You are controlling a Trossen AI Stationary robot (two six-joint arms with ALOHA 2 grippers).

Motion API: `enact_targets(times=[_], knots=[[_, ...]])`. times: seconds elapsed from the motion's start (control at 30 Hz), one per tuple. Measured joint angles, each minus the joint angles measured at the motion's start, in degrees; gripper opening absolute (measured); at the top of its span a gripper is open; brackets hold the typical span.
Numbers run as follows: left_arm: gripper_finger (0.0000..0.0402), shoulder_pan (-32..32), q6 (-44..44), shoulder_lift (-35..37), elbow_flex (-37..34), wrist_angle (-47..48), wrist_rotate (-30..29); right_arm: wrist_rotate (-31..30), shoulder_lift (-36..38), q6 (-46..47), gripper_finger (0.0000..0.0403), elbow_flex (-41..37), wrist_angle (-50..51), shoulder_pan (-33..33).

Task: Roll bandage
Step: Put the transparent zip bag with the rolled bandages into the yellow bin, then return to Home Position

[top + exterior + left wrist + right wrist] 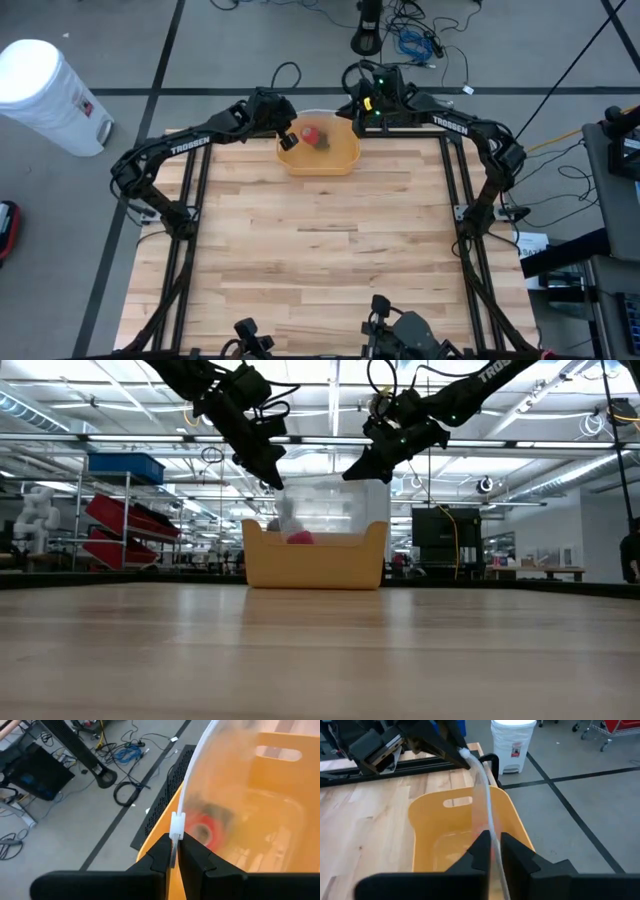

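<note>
I've both grippers — left gripper (176, 852), right gripper (491, 851) — clenched on a thin, floppy clear bag (330, 510) over the yellow tub (330, 160); the red roll (205, 827), probably the bandage, looks light — grasp its sides.

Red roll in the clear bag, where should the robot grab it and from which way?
From above, pinching across its round outer edge: the red roll seems to hang in the clear bag, whose walls block the sides. The clear bag, pinched at its top edge by the left gripper and right gripper, holds it.
</note>
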State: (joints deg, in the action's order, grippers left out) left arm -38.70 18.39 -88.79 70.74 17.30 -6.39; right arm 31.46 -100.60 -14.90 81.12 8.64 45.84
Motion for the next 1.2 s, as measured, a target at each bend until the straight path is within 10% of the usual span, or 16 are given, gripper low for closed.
enact_targets(times=[0.43, 1.2], knots=[[0.0037, 0.08, 0.01, 0.00, 0.00, -0.45, 4.58, -3.04, 0.02, 3.48, 0.0141, 0.00, -0.98, -0.02], [0.0167, 6.16, -3.08, 8.87, 0.02, 8.80, 3.67, -2.79, 12.32, 0.72, 0.0145, 0.00, 12.74, -5.85]])
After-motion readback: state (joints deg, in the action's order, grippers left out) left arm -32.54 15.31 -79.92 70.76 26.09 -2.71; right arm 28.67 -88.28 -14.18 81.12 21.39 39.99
